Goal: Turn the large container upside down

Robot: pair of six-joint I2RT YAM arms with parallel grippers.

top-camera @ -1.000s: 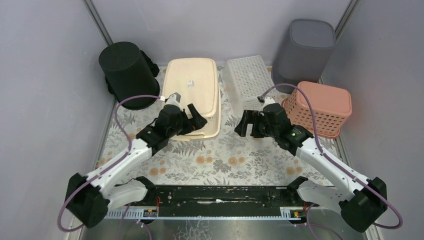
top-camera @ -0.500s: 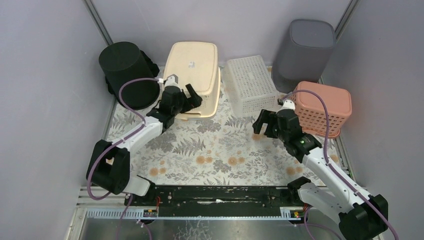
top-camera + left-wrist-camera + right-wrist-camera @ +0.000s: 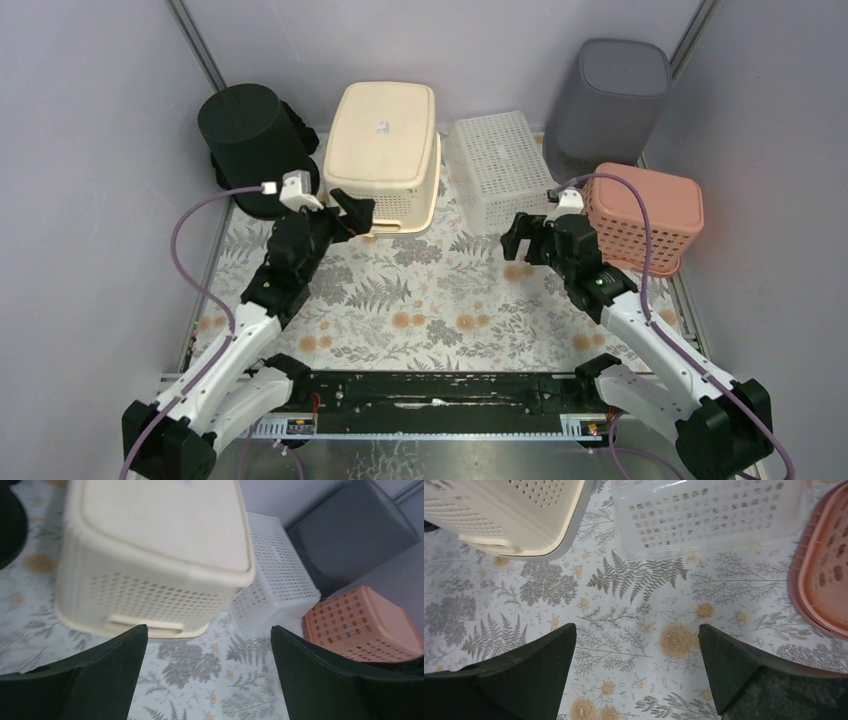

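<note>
The large container, a cream perforated basket [image 3: 385, 140], rests base up on the floral mat at the back, left of centre. My left gripper [image 3: 335, 218] hovers just in front of its near wall, open and empty. In the left wrist view the basket [image 3: 155, 555] fills the upper left, and only mat shows between the spread fingers of that gripper [image 3: 208, 630]. My right gripper [image 3: 527, 238] is open over the mat at right of centre, apart from the basket. The right wrist view has the basket's corner [image 3: 509, 515] at top left, well ahead of the right gripper [image 3: 637, 627].
A black bin [image 3: 250, 140] stands at back left. To the right of the cream basket lies a white perforated basket [image 3: 500, 165]. A grey bin [image 3: 610, 100] is at back right, with a pink basket [image 3: 645, 215] before it, close to my right gripper.
The cream basket shifted toward the back wall and settled base up. My left gripper came off its near rim and rose, moving slightly to the left. My right gripper moved right, toward the pink basket.
</note>
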